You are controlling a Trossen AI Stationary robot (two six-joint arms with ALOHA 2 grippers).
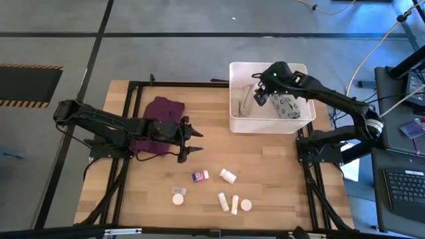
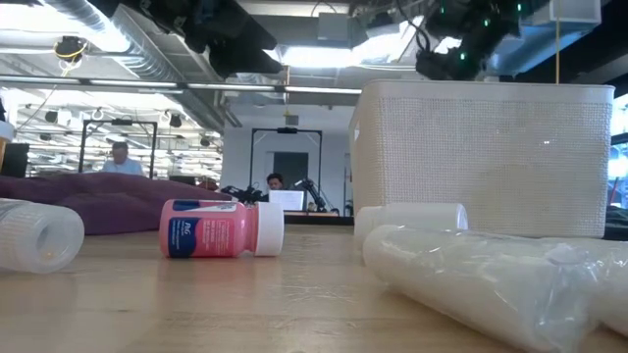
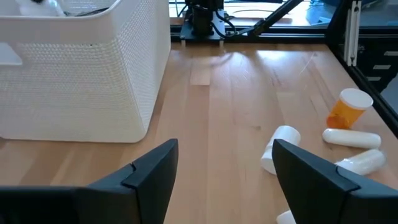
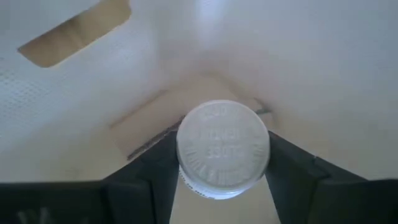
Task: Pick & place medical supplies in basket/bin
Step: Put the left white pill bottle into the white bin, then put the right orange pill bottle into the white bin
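The white bin (image 1: 236, 119) stands at the table's far right, with a grey patterned pouch (image 1: 287, 107) in it. My right gripper (image 1: 259, 95) hangs over the bin's inside, shut on a white round-capped bottle (image 4: 222, 148). My left gripper (image 1: 194, 137) stands open above the table's middle, next to the purple cloth (image 1: 159, 119), with nothing between its fingers (image 3: 149, 180). On the wood near the front edge lie a pink-labelled bottle (image 1: 200, 176), a white bottle (image 1: 228, 175), round containers (image 1: 178, 198) and tubes (image 1: 223, 201). My right gripper pinches the white bottle between its two fingers, on the bottle's sides just behind the cap (image 4: 184, 169). The fingers slant down into the bin from above. The bottle's round cap faces back toward the wrist, and the bottle hangs clear above the bin's floor (image 4: 143, 118).
The bin's wall has a cut-out handle (image 4: 74, 31). An orange bottle with a white cap (image 3: 348, 109) lies near the table's edge. In the low view a wrapped tube (image 2: 471, 279) and a white roll (image 2: 39, 235) lie close. Bare wood lies between the bin and the items.
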